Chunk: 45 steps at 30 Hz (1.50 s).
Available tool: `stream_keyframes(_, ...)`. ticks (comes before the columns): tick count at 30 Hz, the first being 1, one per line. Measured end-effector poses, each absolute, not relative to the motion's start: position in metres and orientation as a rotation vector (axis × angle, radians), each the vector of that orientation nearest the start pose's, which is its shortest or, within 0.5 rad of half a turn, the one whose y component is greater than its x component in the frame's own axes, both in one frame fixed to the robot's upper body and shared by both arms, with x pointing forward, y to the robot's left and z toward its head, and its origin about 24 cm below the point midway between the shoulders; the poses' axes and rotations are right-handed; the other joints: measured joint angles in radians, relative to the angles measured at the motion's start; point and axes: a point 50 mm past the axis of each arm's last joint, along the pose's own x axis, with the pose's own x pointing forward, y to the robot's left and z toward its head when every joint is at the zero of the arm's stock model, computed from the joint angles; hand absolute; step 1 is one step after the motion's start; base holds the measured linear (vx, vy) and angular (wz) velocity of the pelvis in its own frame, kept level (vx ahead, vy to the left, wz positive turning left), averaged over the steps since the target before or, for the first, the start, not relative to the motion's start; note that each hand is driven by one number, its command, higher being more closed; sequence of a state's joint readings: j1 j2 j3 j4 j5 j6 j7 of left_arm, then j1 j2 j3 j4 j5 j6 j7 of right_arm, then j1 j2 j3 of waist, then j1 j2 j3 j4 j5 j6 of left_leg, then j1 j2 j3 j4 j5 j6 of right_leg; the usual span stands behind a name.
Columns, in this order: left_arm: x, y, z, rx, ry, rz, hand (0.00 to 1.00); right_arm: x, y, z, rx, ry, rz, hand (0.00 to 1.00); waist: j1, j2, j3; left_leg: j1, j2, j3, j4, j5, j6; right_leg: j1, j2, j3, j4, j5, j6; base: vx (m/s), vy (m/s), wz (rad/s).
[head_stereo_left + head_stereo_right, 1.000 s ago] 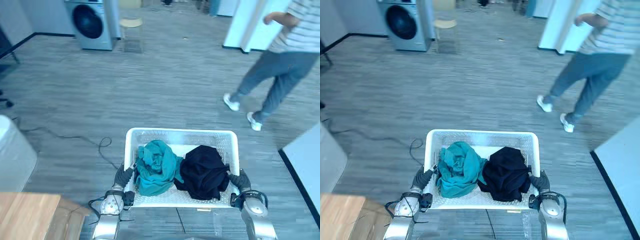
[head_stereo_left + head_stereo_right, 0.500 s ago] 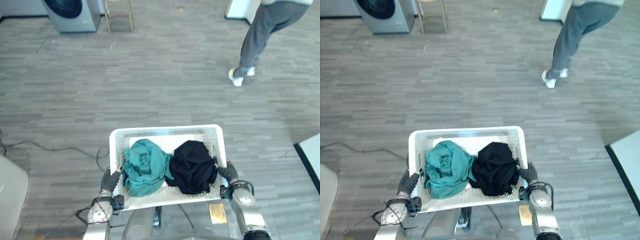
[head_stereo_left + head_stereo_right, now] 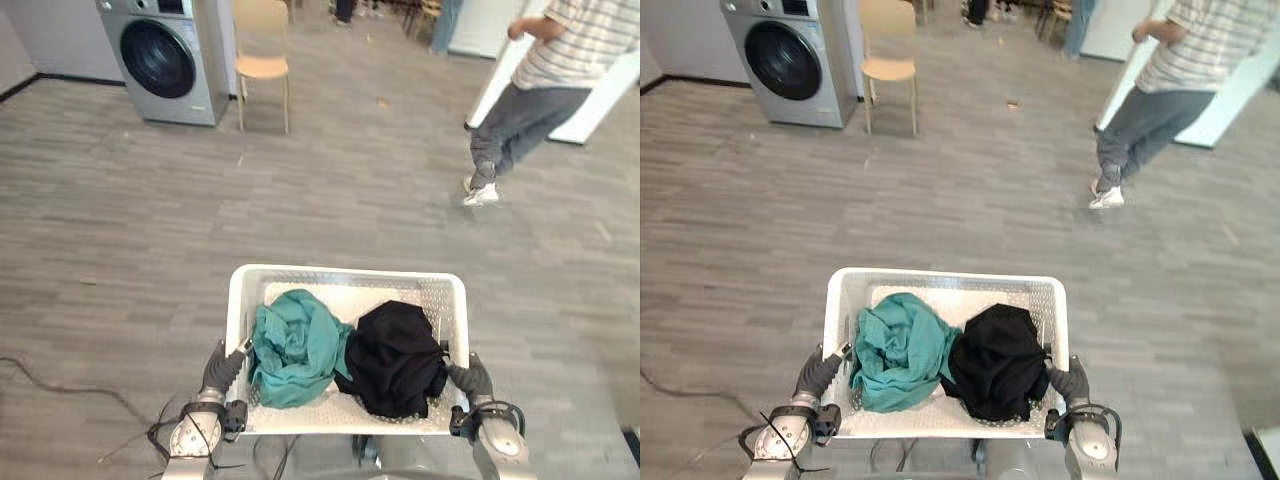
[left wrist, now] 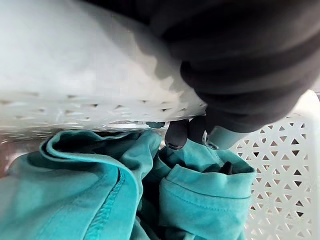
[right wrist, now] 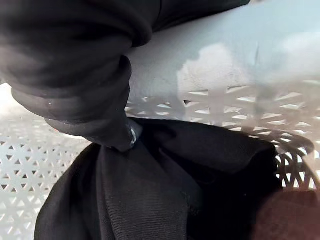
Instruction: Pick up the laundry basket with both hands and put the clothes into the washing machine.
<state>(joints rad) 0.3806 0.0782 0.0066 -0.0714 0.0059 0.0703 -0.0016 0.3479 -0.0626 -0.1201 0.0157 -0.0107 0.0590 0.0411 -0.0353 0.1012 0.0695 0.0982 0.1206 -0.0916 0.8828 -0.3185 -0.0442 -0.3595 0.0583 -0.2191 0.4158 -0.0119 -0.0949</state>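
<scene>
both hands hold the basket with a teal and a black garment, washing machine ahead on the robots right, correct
No: the washing machine is ahead on the robot's left, as the left eye view shows. The rest holds: left hand and right hand grip the laundry basket.

Grey wood-look plank floor (image 3: 330, 200) runs across the whole room under even light. At the far end a pale grey wall (image 3: 60, 35) meets it along a dark skirting strip (image 3: 60, 78). A light wooden chair (image 3: 262, 62) on thin legs stands near that wall. Far right, a person (image 3: 545, 75) in a striped top is mid-stride beside a white panel (image 3: 605, 105)
</scene>
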Motion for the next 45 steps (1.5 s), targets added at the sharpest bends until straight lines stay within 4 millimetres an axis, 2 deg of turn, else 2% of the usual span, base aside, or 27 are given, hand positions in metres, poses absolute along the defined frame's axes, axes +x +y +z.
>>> stream_keyframes(1, 0.160, 0.190, -0.028, 0.048, 0.389, 0.136, 1.00, 0.169, -0.205, -0.030, -0.096, 0.392, -0.127, 1.00, 0.017, 0.023, 0.005, -0.095, 0.012, 0.034, 0.168, 0.363, -0.030, 0.041, 0.040, 0.039, 0.014, -0.058, -0.020, 0.85, -0.055, -1.06)
stream_keyframes(2, 0.157, 0.194, -0.032, 0.030, 0.407, 0.164, 1.00, 0.173, -0.202, -0.028, -0.091, 0.382, -0.116, 1.00, 0.052, 0.018, 0.013, -0.151, 0.004, 0.050, 0.242, 0.702, -0.045, 0.140, 0.051, 0.099, -0.046, -0.079, -0.016, 0.85, -0.037, -0.97)
stream_keyframes(3, 0.159, 0.193, -0.030, 0.029, 0.394, 0.157, 1.00, 0.173, -0.203, -0.028, -0.083, 0.381, -0.129, 1.00, 0.051, 0.026, 0.023, -0.207, 0.004, 0.043, 0.342, 0.634, -0.049, 0.192, 0.059, 0.115, -0.079, -0.089, -0.020, 0.85, 0.031, -0.73)
stream_keyframes(5, 0.158, 0.196, -0.028, 0.039, 0.388, 0.159, 1.00, 0.177, -0.200, -0.030, -0.068, 0.384, -0.128, 1.00, 0.081, 0.006, 0.051, -0.363, -0.001, 0.072, 0.521, 0.380, 0.028, 0.376, 0.055, 0.229, -0.188, -0.112, -0.005, 0.89, 0.161, -0.70)
stream_keyframes(6, 0.157, 0.198, -0.028, 0.042, 0.384, 0.165, 1.00, 0.181, -0.198, -0.030, -0.066, 0.381, -0.120, 1.00, 0.112, -0.011, 0.059, -0.437, -0.001, 0.095, 0.479, 0.261, 0.057, 0.458, 0.021, 0.275, -0.233, -0.120, 0.007, 0.78, 0.214, -0.92)
stream_keyframes(8, 0.159, 0.197, -0.025, 0.040, 0.360, 0.167, 1.00, 0.188, -0.198, -0.026, -0.071, 0.359, -0.112, 1.00, 0.136, -0.042, 0.063, -0.534, -0.003, 0.107, 0.215, 0.159, 0.035, 0.521, -0.034, 0.304, -0.256, -0.174, 0.040, 0.79, 0.293, -0.92)
stream_keyframes(9, 0.160, 0.195, -0.023, 0.023, 0.339, 0.172, 1.00, 0.194, -0.199, -0.022, -0.079, 0.331, -0.110, 1.00, 0.142, -0.028, 0.062, -0.554, 0.016, 0.107, -0.154, 0.158, 0.002, 0.580, -0.070, 0.329, -0.266, -0.282, 0.068, 0.72, 0.297, -0.67)
stream_keyframes(10, 0.160, 0.194, -0.023, 0.018, 0.339, 0.173, 1.00, 0.193, -0.201, -0.022, -0.081, 0.331, -0.112, 1.00, 0.139, -0.016, 0.055, -0.542, 0.023, 0.107, -0.245, 0.166, -0.012, 0.591, -0.070, 0.332, -0.266, -0.301, 0.073, 0.75, 0.334, -0.35)
stream_keyframes(11, 0.158, 0.194, -0.028, 0.024, 0.365, 0.173, 1.00, 0.192, -0.199, -0.031, -0.063, 0.363, -0.114, 1.00, 0.128, -0.035, 0.042, -0.510, 0.006, 0.171, -0.307, 0.217, 0.026, 0.648, -0.111, 0.367, -0.262, -0.349, 0.106, 0.61, 0.246, -0.17)
stream_keyframes(12, 0.159, 0.198, -0.030, 0.045, 0.380, 0.188, 1.00, 0.192, -0.196, -0.037, -0.051, 0.393, -0.109, 1.00, 0.124, -0.077, 0.015, -0.494, -0.038, 0.196, -0.306, 0.164, 0.036, 0.642, -0.118, 0.422, -0.251, -0.324, 0.128, 0.76, 0.284, -0.18)
stream_keyframes(14, 0.159, 0.195, -0.028, 0.044, 0.374, 0.176, 1.00, 0.192, -0.195, -0.036, -0.048, 0.387, -0.105, 1.00, 0.129, -0.079, 0.015, -0.471, -0.050, 0.226, -0.244, 0.106, 0.112, 0.638, -0.116, 0.433, -0.171, -0.249, 0.148, 0.74, 0.251, -0.18)
stream_keyframes(16, 0.154, 0.197, -0.028, 0.056, 0.382, 0.182, 1.00, 0.189, -0.194, -0.038, -0.044, 0.398, -0.100, 1.00, 0.133, -0.105, 0.009, -0.384, -0.087, 0.276, -0.265, 0.065, 0.142, 0.571, -0.140, 0.449, 0.056, -0.185, 0.255, 0.80, 0.340, -0.19)
stream_keyframes(17, 0.153, 0.198, -0.025, 0.068, 0.373, 0.187, 1.00, 0.188, -0.192, -0.040, -0.034, 0.401, -0.098, 1.00, 0.129, -0.124, 0.004, -0.299, -0.130, 0.282, -0.353, 0.054, 0.151, 0.478, -0.143, 0.468, 0.295, -0.104, 0.372, 0.58, 0.252, -0.05)
stream_keyframes(20, 0.157, 0.197, -0.019, 0.089, 0.356, 0.163, 1.00, 0.182, -0.193, -0.042, -0.017, 0.409, -0.120, 1.00, 0.117, -0.123, 0.008, -0.097, -0.190, 0.270, -0.500, 0.054, 0.152, 0.279, -0.109, 0.428, 0.738, -0.073, 0.374, 0.52, 0.165, 0.13)
stream_keyframes(23, 0.160, 0.194, -0.012, 0.113, 0.326, 0.142, 1.00, 0.175, -0.195, -0.036, -0.007, 0.386, -0.145, 1.00, 0.100, -0.103, 0.007, 0.036, -0.194, 0.228, -0.586, 0.043, 0.131, 0.136, -0.113, 0.299, 0.792, -0.106, 0.363, 0.43, 0.072, 0.44)
stream_keyframes(24, 0.161, 0.194, -0.010, 0.113, 0.319, 0.140, 1.00, 0.175, -0.196, -0.034, -0.004, 0.380, -0.149, 1.00, 0.098, -0.102, 0.008, 0.056, -0.194, 0.224, -0.597, 0.036, 0.119, 0.108, -0.128, 0.271, 0.765, -0.129, 0.347, 0.42, 0.062, 0.22)
stream_keyframes(26, 0.164, 0.192, -0.008, 0.113, 0.312, 0.133, 1.00, 0.173, -0.197, -0.034, 0.004, 0.381, -0.162, 1.00, 0.093, -0.089, 0.007, 0.122, -0.180, 0.169, -0.610, 0.012, 0.077, 0.058, -0.143, 0.163, 0.513, -0.227, 0.200, 0.44, 0.022, 0.20)
stream_keyframes(27, 0.164, 0.192, -0.008, 0.113, 0.314, 0.133, 1.00, 0.172, -0.197, -0.035, 0.005, 0.384, -0.163, 1.00, 0.087, -0.087, 0.006, 0.131, -0.173, 0.163, -0.601, 0.004, 0.063, 0.061, -0.129, 0.159, 0.417, -0.233, 0.187, 0.45, -0.041, 0.44)
stream_keyframes(29, 0.165, 0.188, -0.013, 0.098, 0.333, 0.127, 1.00, 0.162, -0.202, -0.033, -0.012, 0.389, -0.177, 1.00, 0.065, -0.107, -0.017, 0.134, -0.185, 0.109, -0.480, -0.036, 0.036, 0.143, -0.090, 0.155, 0.089, -0.131, 0.114, 0.58, -0.061, 0.51)
stream_keyframes(30, 0.163, 0.185, -0.018, 0.080, 0.355, 0.131, 1.00, 0.164, -0.207, -0.031, -0.039, 0.391, -0.174, 1.00, 0.081, -0.088, -0.021, 0.069, -0.159, 0.103, -0.335, -0.040, 0.027, 0.202, -0.090, 0.165, 0.022, -0.122, 0.096, 0.48, -0.006, 0.16)
stream_keyframes(32, 0.164, 0.186, -0.018, 0.089, 0.352, 0.115, 1.00, 0.165, -0.208, -0.031, -0.037, 0.391, -0.176, 1.00, 0.083, -0.116, -0.017, -0.011, -0.156, 0.109, -0.310, -0.071, 0.073, 0.254, -0.121, 0.166, -0.046, -0.114, 0.097, 0.35, 0.018, 0.11)
stream_keyframes(34, 0.167, 0.186, -0.016, 0.088, 0.340, 0.111, 1.00, 0.165, -0.207, -0.031, -0.024, 0.385, -0.180, 1.00, 0.085, -0.150, -0.012, -0.115, -0.135, 0.098, -0.388, -0.060, 0.056, 0.288, -0.160, 0.157, -0.083, -0.113, 0.098, 0.36, 0.036, 0.35)
stream_keyframes(35, 0.168, 0.184, -0.015, 0.084, 0.337, 0.100, 1.00, 0.166, -0.207, -0.030, -0.025, 0.382, -0.181, 1.00, 0.089, -0.126, -0.018, -0.139, -0.094, 0.096, -0.544, 0.040, 0.033, 0.322, -0.157, 0.134, -0.103, -0.115, 0.103, 0.39, 0.125, -0.02)
stream_keyframes(36, 0.164, 0.187, -0.021, 0.088, 0.365, 0.107, 1.00, 0.162, -0.204, -0.035, -0.010, 0.407, -0.180, 1.00, 0.120, -0.138, -0.023, -0.087, -0.089, 0.132, -0.582, 0.099, 0.046, 0.363, -0.166, 0.146, -0.115, -0.113, 0.127, 0.39, 0.141, -0.08)
stream_keyframes(42, 0.163, 0.190, -0.022, 0.095, 0.363, 0.113, 1.00, 0.160, -0.202, -0.036, -0.004, 0.411, -0.178, 1.00, 0.130, -0.150, -0.055, -0.058, -0.102, 0.124, -0.552, 0.100, 0.046, 0.393, -0.176, 0.143, -0.114, -0.054, 0.160, 0.21, 0.127, 0.06)
stream_keyframes(43, 0.156, 0.189, -0.029, 0.079, 0.384, 0.123, 1.00, 0.154, -0.202, -0.036, -0.018, 0.418, -0.180, 1.00, 0.130, -0.154, -0.060, -0.137, -0.103, 0.139, -0.546, 0.077, 0.058, 0.425, -0.168, 0.197, -0.297, -0.058, 0.181, 0.03, 0.022, -0.02)
stream_keyframes(45, 0.156, 0.189, -0.029, 0.079, 0.384, 0.123, 1.00, 0.154, -0.202, -0.036, -0.018, 0.418, -0.180, 1.00, 0.130, -0.154, -0.060, -0.137, -0.103, 0.139, -0.546, 0.077, 0.058, 0.425, -0.168, 0.197, -0.297, -0.058, 0.181, 0.00, 0.000, 0.00)
